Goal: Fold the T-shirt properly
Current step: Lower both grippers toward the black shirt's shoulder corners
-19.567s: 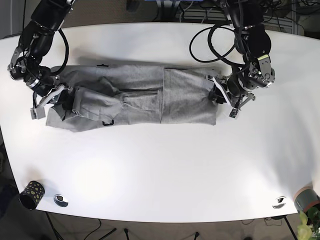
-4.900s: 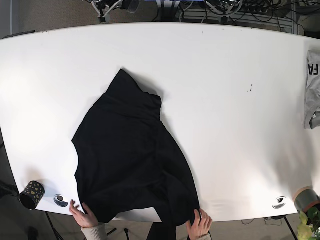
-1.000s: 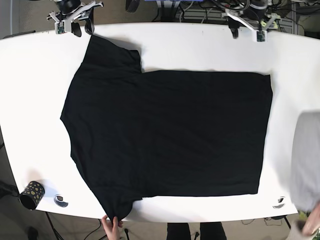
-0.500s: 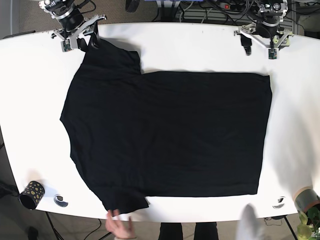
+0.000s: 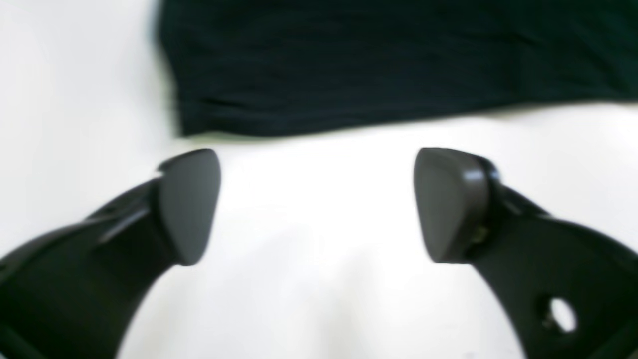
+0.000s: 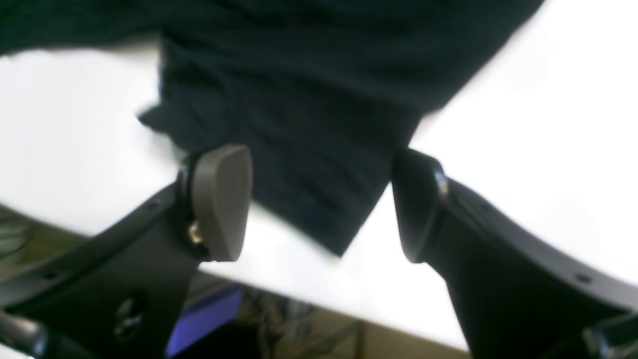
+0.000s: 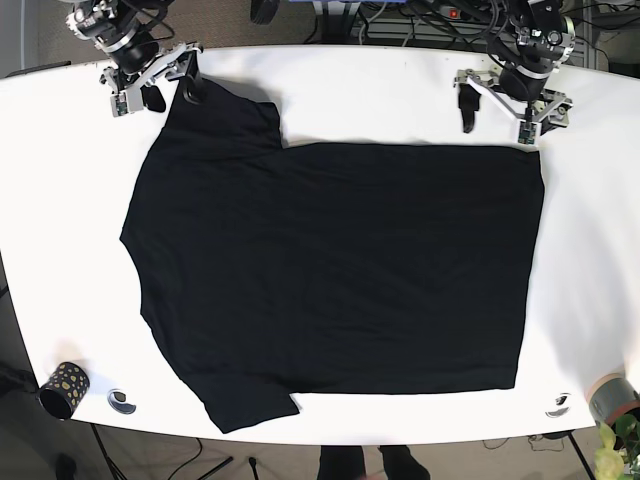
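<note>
- T-shirt (image 7: 330, 270) flat on table (image 7: 400, 90).
- Left gripper (image 5: 316, 204) fingers apart, above hem corner.
- Right gripper (image 6: 321, 204) fingers apart, straddling sleeve tip.

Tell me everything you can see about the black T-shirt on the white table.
The black T-shirt lies spread flat and unfolded on the white table, its plain dark knit fabric mostly smooth. Both short sleeves lie at the base view's left; the straight hem runs along the right. The right gripper is open around the far sleeve's tip, near the table edge. The left gripper is open just short of the far hem corner, not touching.
</note>
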